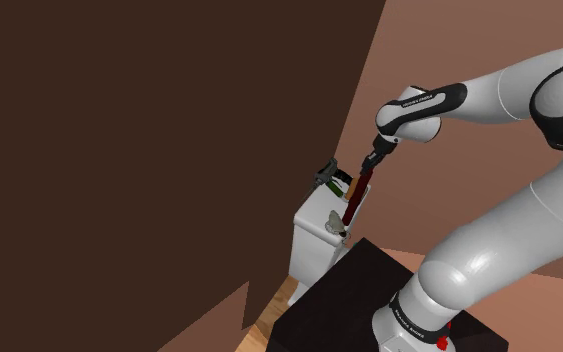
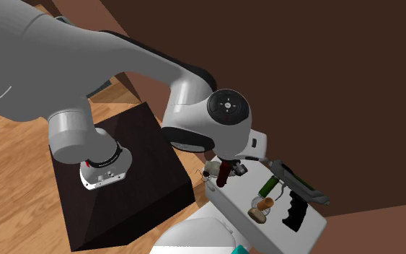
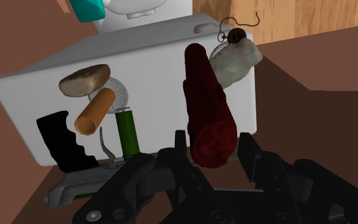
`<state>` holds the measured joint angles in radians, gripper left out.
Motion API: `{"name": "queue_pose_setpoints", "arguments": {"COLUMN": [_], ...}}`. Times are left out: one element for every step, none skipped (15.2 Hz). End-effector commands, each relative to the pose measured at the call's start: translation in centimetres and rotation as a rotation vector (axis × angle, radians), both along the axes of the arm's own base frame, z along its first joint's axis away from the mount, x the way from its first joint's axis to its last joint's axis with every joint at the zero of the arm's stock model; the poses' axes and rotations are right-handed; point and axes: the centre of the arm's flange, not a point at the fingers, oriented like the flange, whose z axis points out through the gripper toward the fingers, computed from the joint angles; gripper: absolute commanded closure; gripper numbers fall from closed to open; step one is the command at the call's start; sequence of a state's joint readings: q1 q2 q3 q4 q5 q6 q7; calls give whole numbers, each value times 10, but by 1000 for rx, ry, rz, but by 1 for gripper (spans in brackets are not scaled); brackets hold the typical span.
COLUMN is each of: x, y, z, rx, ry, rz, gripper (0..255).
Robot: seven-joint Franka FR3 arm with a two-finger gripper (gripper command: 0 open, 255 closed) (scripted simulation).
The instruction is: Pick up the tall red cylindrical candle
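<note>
The black two-finger gripper (image 3: 212,151) of the white Franka arm (image 1: 489,95) is at the tall dark-red cylindrical candle (image 3: 204,95), its jaws open near the candle's upper end. The candle stands upright on the white toilet cistern (image 3: 31,95), near a green cylindrical bottle (image 3: 127,130), an orange cylinder (image 3: 95,109) and a brown stone (image 3: 84,79). The lettering on the arm's wrist band is too small to read.
</note>
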<state>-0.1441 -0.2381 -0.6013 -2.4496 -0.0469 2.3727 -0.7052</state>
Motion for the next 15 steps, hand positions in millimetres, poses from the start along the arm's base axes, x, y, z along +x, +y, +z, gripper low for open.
{"name": "queue_pose_setpoints", "arguments": {"x": [0, 0, 0, 0, 0, 0, 0, 0, 0, 0, 0, 0, 0, 0, 0], "y": [0, 0, 0, 0, 0, 0, 0, 0, 0, 0, 0, 0, 0, 0, 0], "z": [0, 0, 0, 0, 0, 0, 0, -1, 5, 10, 15, 20, 26, 31, 36], "rx": [0, 0, 0, 0, 0, 0, 0, 0, 0, 0, 0, 0, 0, 0, 0], "ry": [0, 0, 0, 0, 0, 0, 0, 0, 0, 0, 0, 0, 0, 0, 0], "rz": [0, 0, 0, 0, 0, 0, 0, 0, 0, 0, 0, 0, 0, 0, 0], "gripper": [255, 255, 255, 255, 255, 255, 255, 255, 255, 255, 255, 255, 255, 255, 255]}}
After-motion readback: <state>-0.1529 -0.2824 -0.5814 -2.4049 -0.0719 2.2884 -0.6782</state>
